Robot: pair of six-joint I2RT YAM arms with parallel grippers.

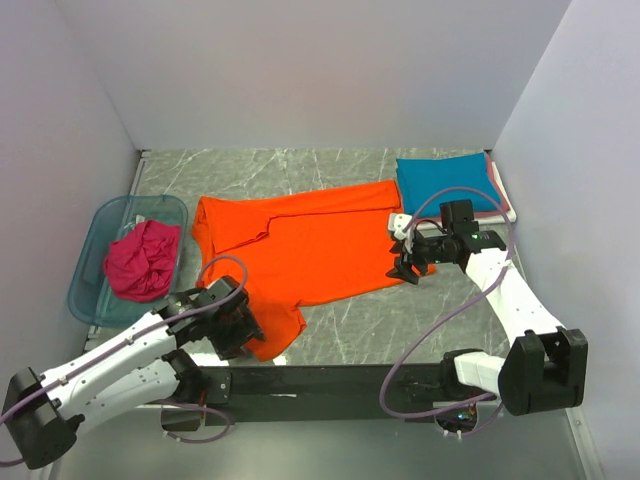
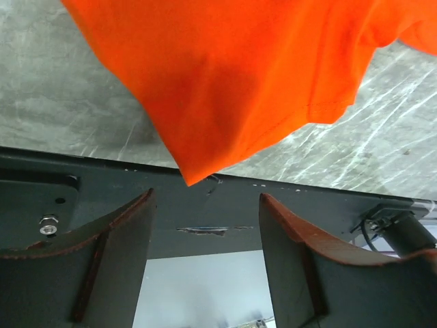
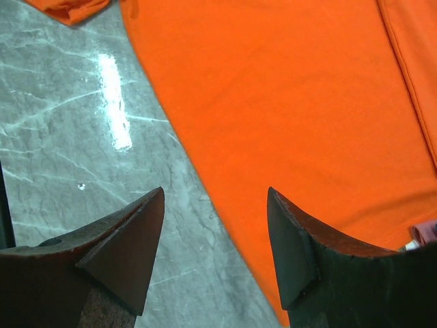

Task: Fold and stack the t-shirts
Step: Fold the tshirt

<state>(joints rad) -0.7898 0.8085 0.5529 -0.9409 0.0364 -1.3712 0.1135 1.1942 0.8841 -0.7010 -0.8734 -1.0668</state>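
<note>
The orange tee [image 1: 310, 250] lies spread across the middle of the bench [image 1: 400, 320], its near-left corner at the near edge. The left hand [image 2: 206, 195] is at that corner, fingers apart with nothing between them. The right hand [image 3: 216, 191] hovers over the tee's right edge, fingers apart and empty. A folded teal tee [image 1: 445, 183] lies in the far-right corner. A magenta tee [image 1: 143, 260] is bunched in the tub [image 1: 100, 225] by the left edge.
</note>
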